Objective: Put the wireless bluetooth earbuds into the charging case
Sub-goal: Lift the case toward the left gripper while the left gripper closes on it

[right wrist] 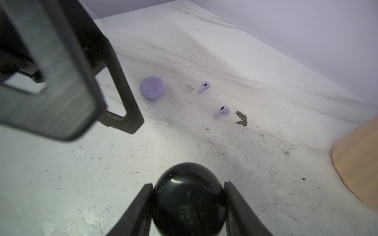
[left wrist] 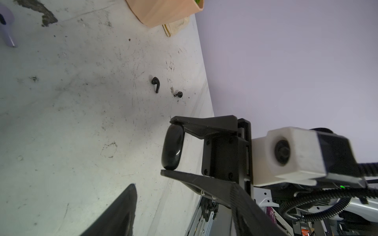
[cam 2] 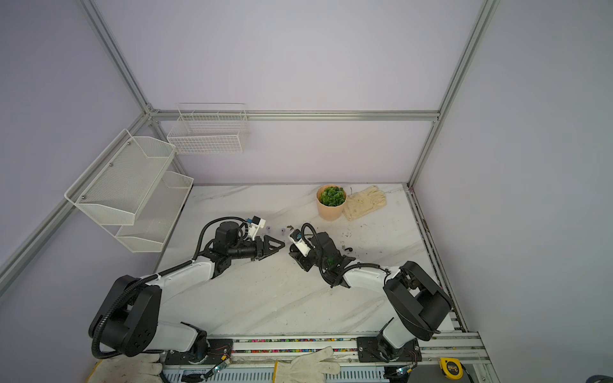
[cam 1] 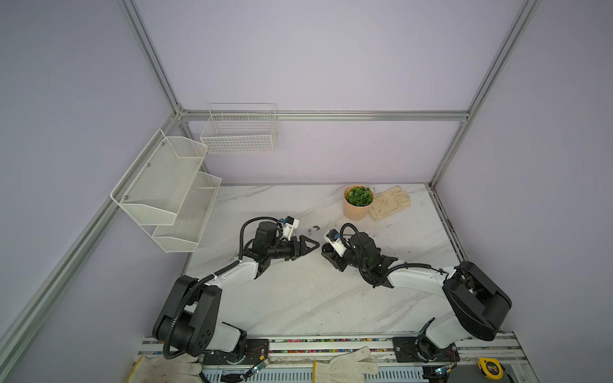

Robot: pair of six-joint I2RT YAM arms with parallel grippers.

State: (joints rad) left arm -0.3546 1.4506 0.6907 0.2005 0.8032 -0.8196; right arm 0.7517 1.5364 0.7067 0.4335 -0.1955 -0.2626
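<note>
Right gripper [right wrist: 188, 183] sits partly open, clamped on black case [right wrist: 189, 204]; left gripper [cam 1: 313, 245] at its 9 o'clock, partly open too.

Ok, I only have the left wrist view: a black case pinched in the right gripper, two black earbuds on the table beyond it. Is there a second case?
Observer: Yes. The right wrist view shows a lilac case lying closed on the table.
Reviewer: And its earbuds? I catch just one.
Observer: Two lie loose: a lilac earbud near that case, and a second lilac earbud beside a brownish debris bit.
Reviewer: How near is my gripper to the other one?
Observer: In both top views the left gripper points at the right gripper; a sliver of table shows between them.
</note>
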